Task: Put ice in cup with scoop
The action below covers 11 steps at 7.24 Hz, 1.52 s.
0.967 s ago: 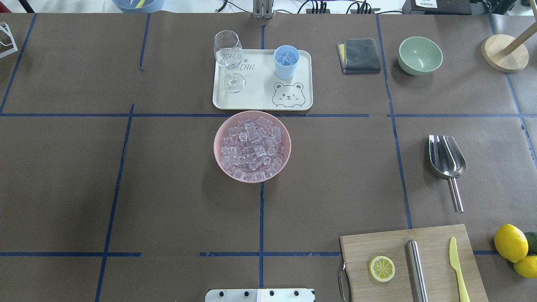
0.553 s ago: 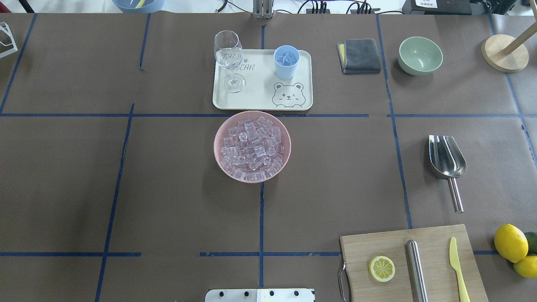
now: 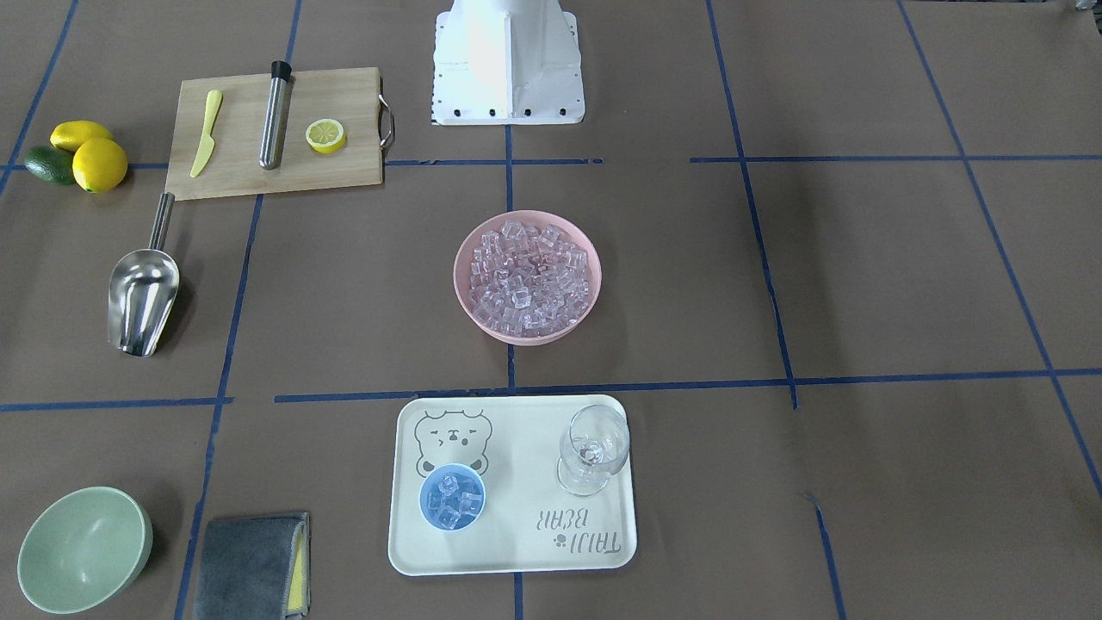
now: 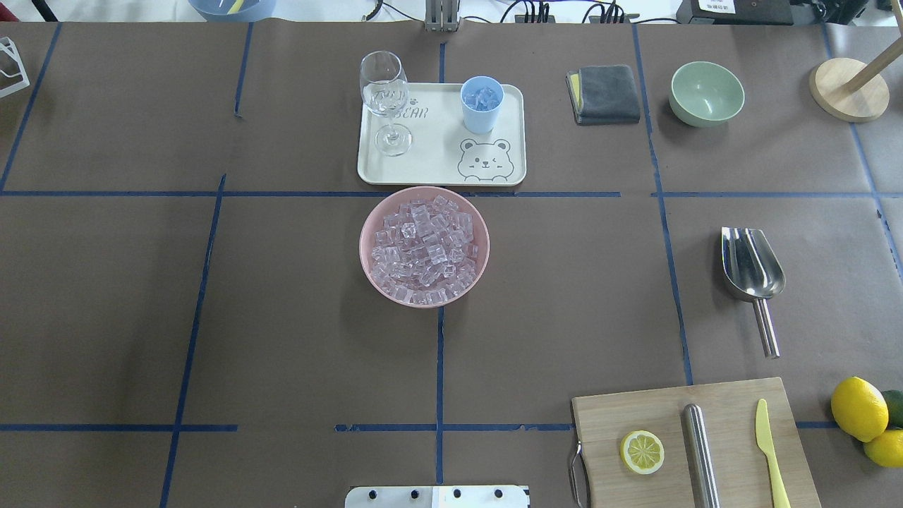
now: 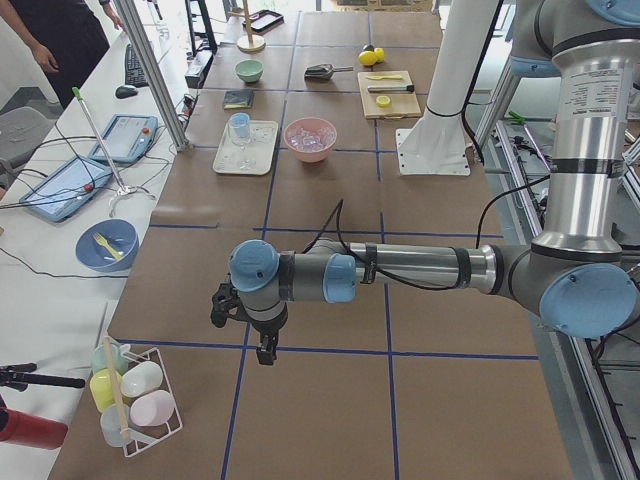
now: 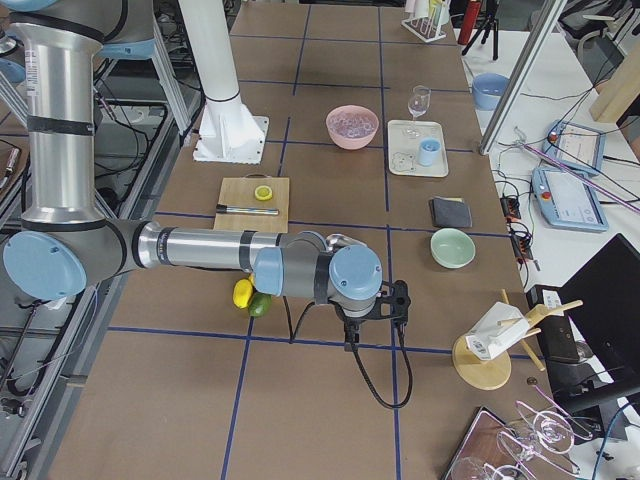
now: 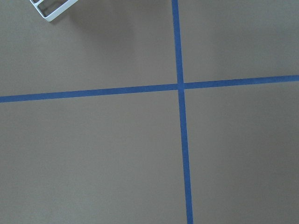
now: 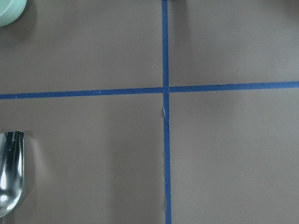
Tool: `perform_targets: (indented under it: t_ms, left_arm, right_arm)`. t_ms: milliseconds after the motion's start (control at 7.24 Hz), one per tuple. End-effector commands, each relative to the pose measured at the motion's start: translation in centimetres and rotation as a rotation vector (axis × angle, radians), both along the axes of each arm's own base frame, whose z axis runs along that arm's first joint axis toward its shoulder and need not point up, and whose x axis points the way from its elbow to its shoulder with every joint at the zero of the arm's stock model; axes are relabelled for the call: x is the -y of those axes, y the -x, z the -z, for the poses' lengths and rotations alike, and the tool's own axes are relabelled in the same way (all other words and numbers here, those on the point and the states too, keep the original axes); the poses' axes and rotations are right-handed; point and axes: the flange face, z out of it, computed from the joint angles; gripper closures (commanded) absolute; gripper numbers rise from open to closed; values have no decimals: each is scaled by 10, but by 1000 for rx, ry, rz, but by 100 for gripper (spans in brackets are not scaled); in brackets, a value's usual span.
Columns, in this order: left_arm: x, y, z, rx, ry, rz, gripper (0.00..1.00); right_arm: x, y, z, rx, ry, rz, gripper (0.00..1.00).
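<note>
The ice (image 4: 423, 247) fills a pink bowl (image 4: 367, 233) at the table's middle; it also shows in the front view (image 3: 527, 277). The light-blue cup (image 4: 482, 104) stands on a cream tray (image 4: 437, 166) and holds several cubes (image 3: 452, 497). The steel scoop (image 4: 752, 264) lies flat on the table to the right, handle toward the robot; its trough shows in the right wrist view (image 8: 9, 179). The left gripper (image 5: 262, 345) and right gripper (image 6: 375, 318) hang over bare table far from these things; both are open.
A wine glass (image 4: 384, 99) stands on the tray. A grey cloth (image 4: 604, 93), green bowl (image 4: 706, 92) and wooden stand (image 4: 849, 88) are at the back right. A cutting board (image 4: 695, 441) holds a lemon half, steel cylinder and knife; lemons (image 4: 859, 408) lie beside it.
</note>
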Motion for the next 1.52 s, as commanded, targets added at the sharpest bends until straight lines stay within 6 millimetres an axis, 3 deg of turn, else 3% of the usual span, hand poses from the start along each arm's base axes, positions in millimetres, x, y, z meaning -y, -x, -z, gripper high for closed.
perform_targets:
  t_ms: [0, 276, 1382]
  left_arm:
    - [1, 1, 2, 1, -4, 2, 0]
    - [2, 1, 5, 1, -9, 3, 0]
    - [9, 2, 11, 1, -21, 5, 0]
  right_arm:
    - [-1, -2, -7, -31, 3, 2, 0]
    - [10, -10, -6, -166, -5, 6, 0]
    - [11, -8, -10, -154, 8, 8, 0]
